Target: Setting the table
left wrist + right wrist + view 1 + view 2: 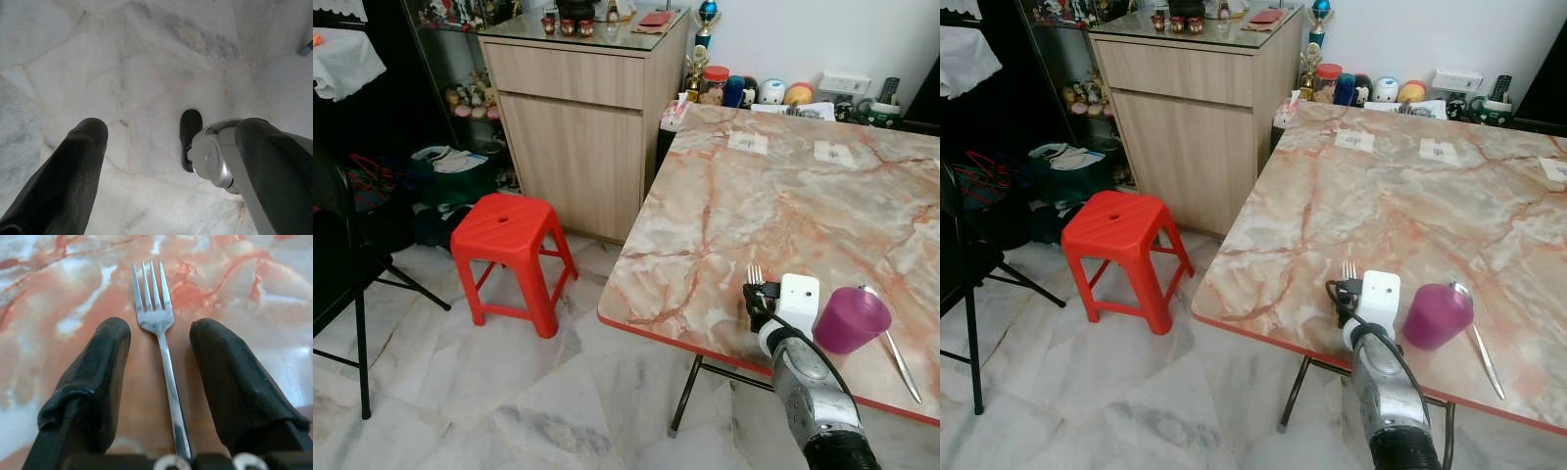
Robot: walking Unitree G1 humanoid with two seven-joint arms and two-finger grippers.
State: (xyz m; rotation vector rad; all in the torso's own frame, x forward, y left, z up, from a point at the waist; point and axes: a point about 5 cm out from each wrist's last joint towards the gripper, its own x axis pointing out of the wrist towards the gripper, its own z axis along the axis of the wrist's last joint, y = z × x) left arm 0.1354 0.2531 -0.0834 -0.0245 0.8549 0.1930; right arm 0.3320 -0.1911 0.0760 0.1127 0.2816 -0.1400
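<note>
A silver fork [161, 347] lies on the marble table [754, 206] near its front edge, tines pointing away from me. My right gripper [164, 330] is open and low over the table, one black finger on each side of the fork's handle, neither pressing it. Just right of the gripper stands a purple cup [849, 318], and a spoon [899, 357] lies to the right of the cup. My left gripper [173, 129] hangs open above the floor, holding nothing.
A red plastic stool [504, 230] stands on the tiled floor left of the table, before a wooden cabinet [573, 127]. A black chair [342, 284] is at far left. Jars and small items [744, 90] line the table's far edge.
</note>
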